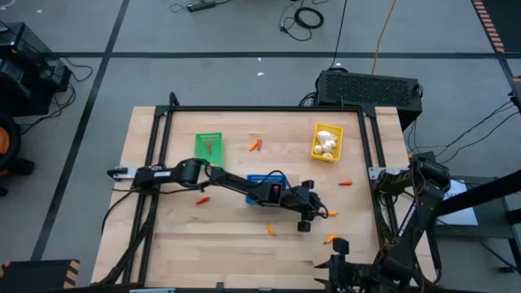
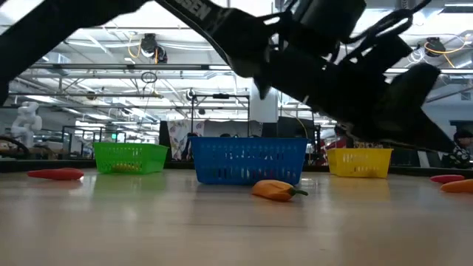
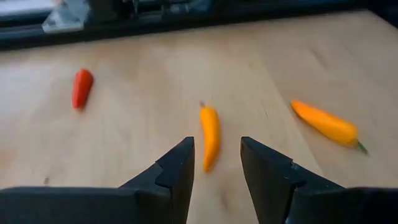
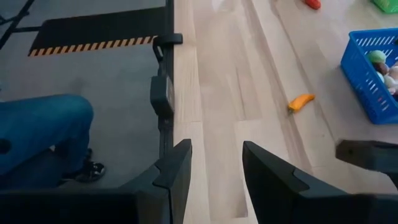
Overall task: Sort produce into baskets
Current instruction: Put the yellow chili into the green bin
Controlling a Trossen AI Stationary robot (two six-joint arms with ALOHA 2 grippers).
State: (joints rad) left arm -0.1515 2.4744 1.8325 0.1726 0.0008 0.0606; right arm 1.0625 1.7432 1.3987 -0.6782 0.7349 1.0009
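My left gripper is stretched low over the table's middle right. It is open, and its fingers stand on either side of the near end of a slim orange piece without touching it. Further produce lies loose on the wood: another orange piece, a red one and an orange one. The green basket, the blue basket and the yellow basket, which holds white bulbs, stand toward the far side. My right gripper waits open above the near right edge.
My left arm lies across the blue basket, which holds some produce. Loose pieces lie at the far middle, the left and the right. A black frame rail rings the table. A person's leg is beyond the near edge.
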